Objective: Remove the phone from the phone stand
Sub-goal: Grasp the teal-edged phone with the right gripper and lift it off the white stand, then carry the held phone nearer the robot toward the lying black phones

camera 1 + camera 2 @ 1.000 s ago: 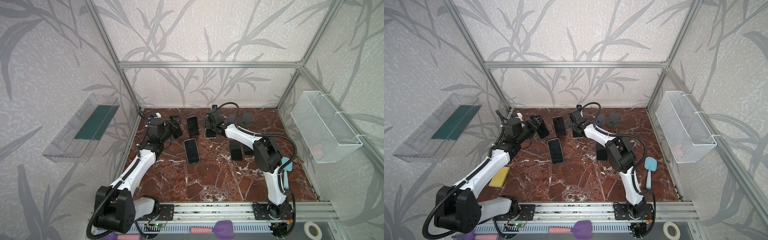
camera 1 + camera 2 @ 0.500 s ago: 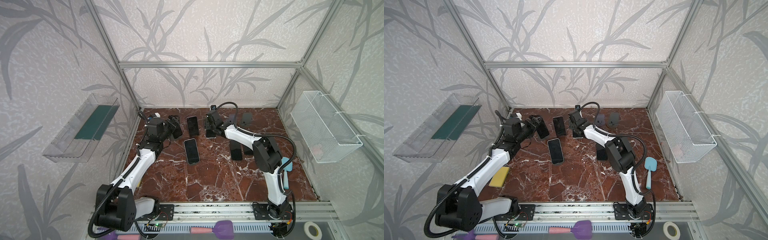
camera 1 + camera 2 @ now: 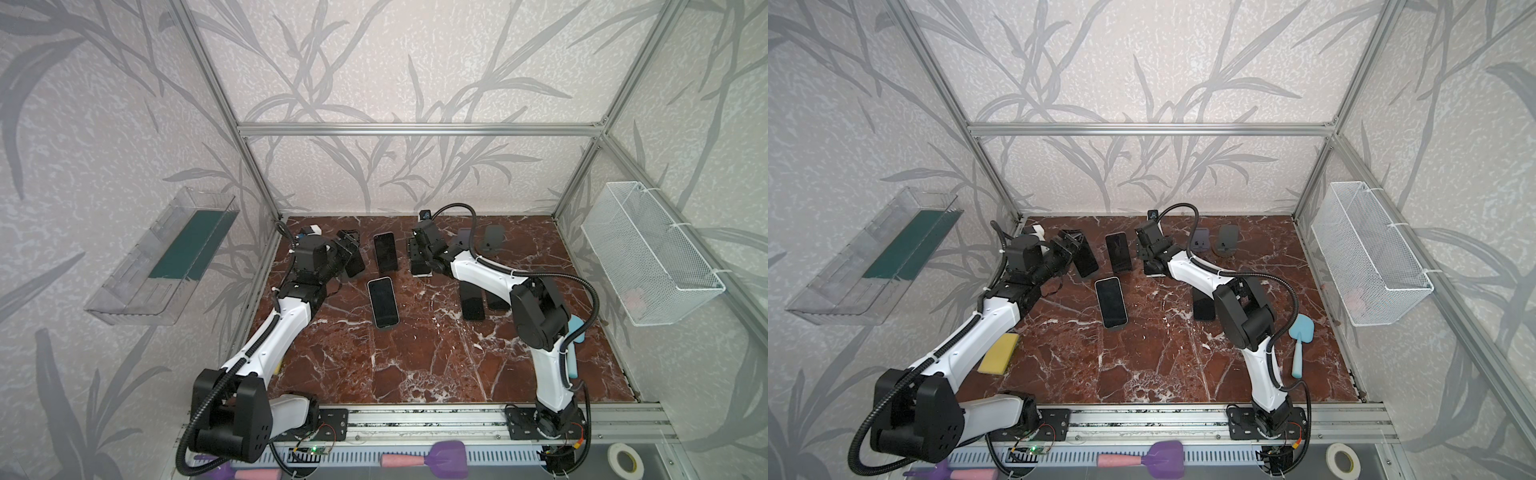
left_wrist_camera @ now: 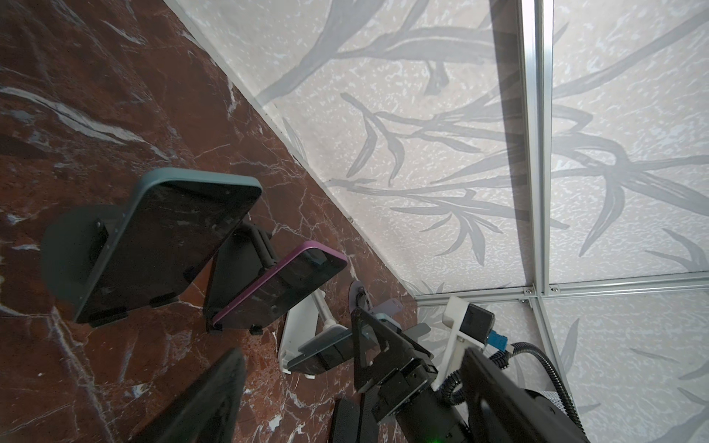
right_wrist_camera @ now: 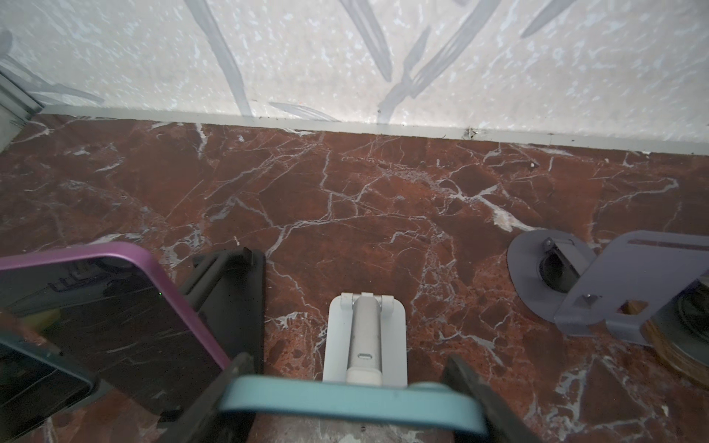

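Clamping my right tool (image 5: 347, 364) on the teal-cased phone's (image 5: 345, 402) top edge, phone leaning on the white stand (image 5: 364, 326) at the bench's (image 5: 345, 191) back. My left tool (image 4: 353, 358) hangs released. The grey stand's (image 3: 1200, 243) mark is too small to read.

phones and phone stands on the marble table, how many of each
phones: 6
phone stands: 5
total: 11
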`<state>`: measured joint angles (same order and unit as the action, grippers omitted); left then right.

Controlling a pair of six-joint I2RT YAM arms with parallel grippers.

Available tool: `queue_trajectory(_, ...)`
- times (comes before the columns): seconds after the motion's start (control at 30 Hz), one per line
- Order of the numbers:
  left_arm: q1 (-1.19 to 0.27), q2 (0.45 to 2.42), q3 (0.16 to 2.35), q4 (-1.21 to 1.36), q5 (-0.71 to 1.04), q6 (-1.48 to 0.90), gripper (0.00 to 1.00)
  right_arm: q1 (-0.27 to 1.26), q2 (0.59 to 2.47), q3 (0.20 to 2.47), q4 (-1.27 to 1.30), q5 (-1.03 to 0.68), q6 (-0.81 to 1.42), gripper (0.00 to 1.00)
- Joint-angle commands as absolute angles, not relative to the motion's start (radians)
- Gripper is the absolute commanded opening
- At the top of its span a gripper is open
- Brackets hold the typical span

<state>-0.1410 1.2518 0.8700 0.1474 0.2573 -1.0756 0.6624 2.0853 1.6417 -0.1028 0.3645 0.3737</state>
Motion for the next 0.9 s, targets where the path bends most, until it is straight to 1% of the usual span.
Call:
queue_trajectory(0.0,-0.135,1.256,0.884,0.172,0.269,-1.088,0.88,0.669,2.002,1.641,-0.058,0.368,0.367,0.71)
queue_trajectory(0.2,-0.135,1.259,0.884,0.173,0.272,-1.086,0.88,0.673,1.961,1.617,-0.046,0.367,0.364,0.71)
queue_trajectory(0.47,-0.136,1.282,0.899,0.172,0.320,-1.088,0.87,0.678,1.904,1.557,-0.025,0.370,0.352,0.71)
queue_trajectory(0.87,-0.154,1.302,0.909,0.200,0.370,-1.095,0.86,0.678,1.715,1.340,0.023,0.365,0.349,0.70)
